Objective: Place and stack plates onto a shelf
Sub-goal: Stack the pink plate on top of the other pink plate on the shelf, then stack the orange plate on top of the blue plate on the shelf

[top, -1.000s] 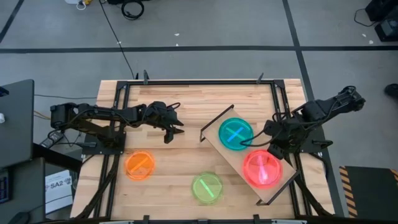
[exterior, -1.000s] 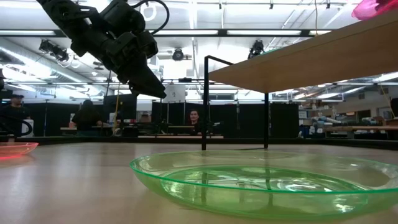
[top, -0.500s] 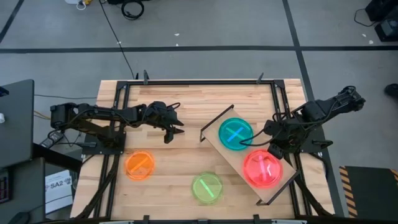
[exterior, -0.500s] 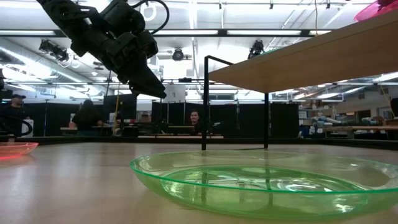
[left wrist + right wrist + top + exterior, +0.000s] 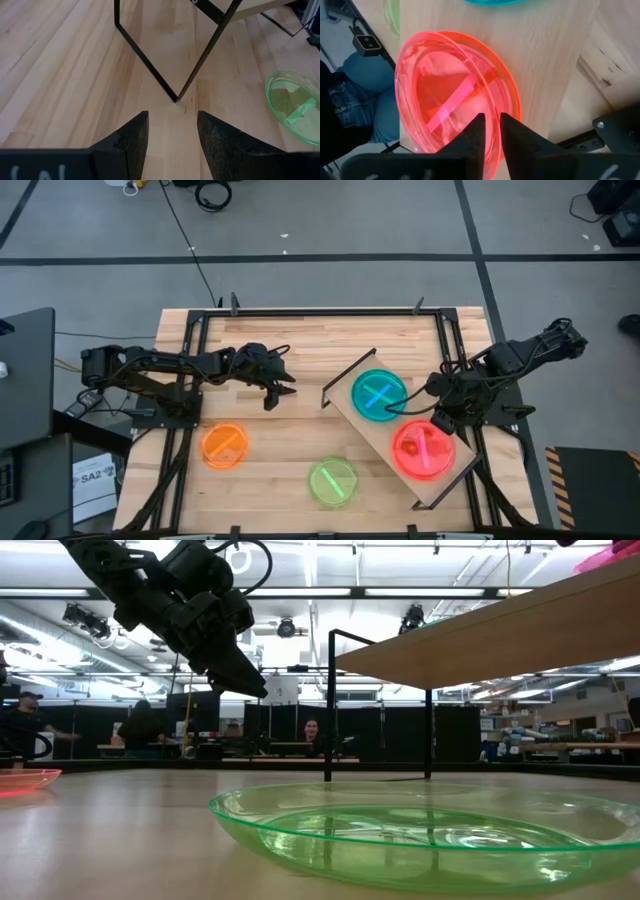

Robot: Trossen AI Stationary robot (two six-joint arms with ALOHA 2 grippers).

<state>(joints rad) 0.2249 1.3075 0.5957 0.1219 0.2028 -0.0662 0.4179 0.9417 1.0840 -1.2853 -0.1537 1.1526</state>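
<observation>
Three plates sit on the shelf [image 5: 441, 480]; right gripper [image 5: 437, 420], fingers slightly parted at the pink plate [image 5: 424, 450] rim, should lift straight clear.

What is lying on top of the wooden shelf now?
Two stacks lie on the shelf: a blue-green plate and a pink plate nested over an orange one, seen in the right wrist view. Any further plates beneath them cannot be seen.
</observation>
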